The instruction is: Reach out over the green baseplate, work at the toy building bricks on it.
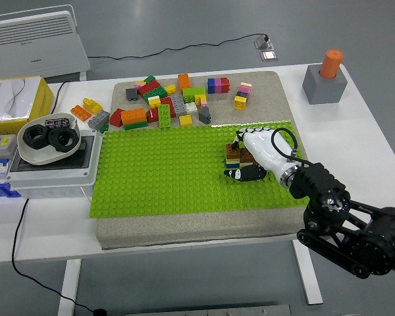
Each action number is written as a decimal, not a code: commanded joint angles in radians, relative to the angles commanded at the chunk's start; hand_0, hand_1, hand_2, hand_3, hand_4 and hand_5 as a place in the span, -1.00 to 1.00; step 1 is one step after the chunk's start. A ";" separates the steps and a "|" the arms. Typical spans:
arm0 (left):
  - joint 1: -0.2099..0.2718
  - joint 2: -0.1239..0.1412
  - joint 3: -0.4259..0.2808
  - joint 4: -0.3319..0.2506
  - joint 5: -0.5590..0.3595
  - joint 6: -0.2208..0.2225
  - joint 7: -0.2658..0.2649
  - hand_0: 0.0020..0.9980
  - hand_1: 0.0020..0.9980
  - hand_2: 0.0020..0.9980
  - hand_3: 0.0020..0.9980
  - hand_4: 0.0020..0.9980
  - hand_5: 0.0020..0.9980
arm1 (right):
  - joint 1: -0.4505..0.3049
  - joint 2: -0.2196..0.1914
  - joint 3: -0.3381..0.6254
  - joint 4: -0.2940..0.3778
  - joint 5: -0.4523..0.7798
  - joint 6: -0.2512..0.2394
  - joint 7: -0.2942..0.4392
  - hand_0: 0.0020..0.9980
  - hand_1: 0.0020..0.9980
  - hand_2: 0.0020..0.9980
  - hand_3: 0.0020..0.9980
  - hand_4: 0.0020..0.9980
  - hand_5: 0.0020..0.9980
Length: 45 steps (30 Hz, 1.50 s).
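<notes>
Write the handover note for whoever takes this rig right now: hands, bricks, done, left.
Right robot hand: white, reaching in from the lower right, fingers open at the small brown stack of toy bricks on the right part of the flat green studded baseplate; grip does not look closed on it.
Left robot hand: not in view.
Loose multicoloured plastic bricks lie on the beige mat behind the baseplate.
Done: one small stack stands on the baseplate.
Left: the loose bricks are unplaced; most of the baseplate is bare.
</notes>
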 joint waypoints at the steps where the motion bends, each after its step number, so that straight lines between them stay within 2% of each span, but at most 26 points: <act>1: 0.000 0.000 0.000 0.000 0.000 0.000 0.000 0.52 0.41 0.25 0.04 0.03 -0.29 | 0.000 0.000 0.000 -0.001 0.000 0.000 0.000 0.66 0.69 0.77 0.25 0.78 0.09; 19: 0.001 -0.001 0.000 0.000 0.000 0.001 0.001 0.52 0.41 0.25 0.04 0.03 -0.30 | -0.002 -0.006 0.006 0.011 0.005 -0.001 -0.003 0.66 0.69 0.77 0.25 0.78 0.09; 34: 0.004 -0.002 0.003 0.000 0.000 0.000 0.004 0.52 0.41 0.25 0.04 0.03 -0.30 | -0.009 -0.009 0.036 0.027 0.047 -0.028 0.025 0.65 0.69 0.77 0.26 0.78 0.07; 41: 0.003 -0.004 0.005 0.000 -0.003 0.005 0.007 0.52 0.41 0.25 0.04 0.03 -0.31 | -0.078 -0.031 0.111 0.103 0.080 -0.076 0.063 0.63 0.66 0.75 0.28 0.76 0.04; 45: 0.006 -0.006 0.008 0.000 -0.013 0.009 0.007 0.52 0.41 0.25 0.04 0.03 -0.31 | -0.171 -0.058 0.187 0.174 0.156 -0.151 0.129 0.63 0.66 0.75 0.28 0.76 0.04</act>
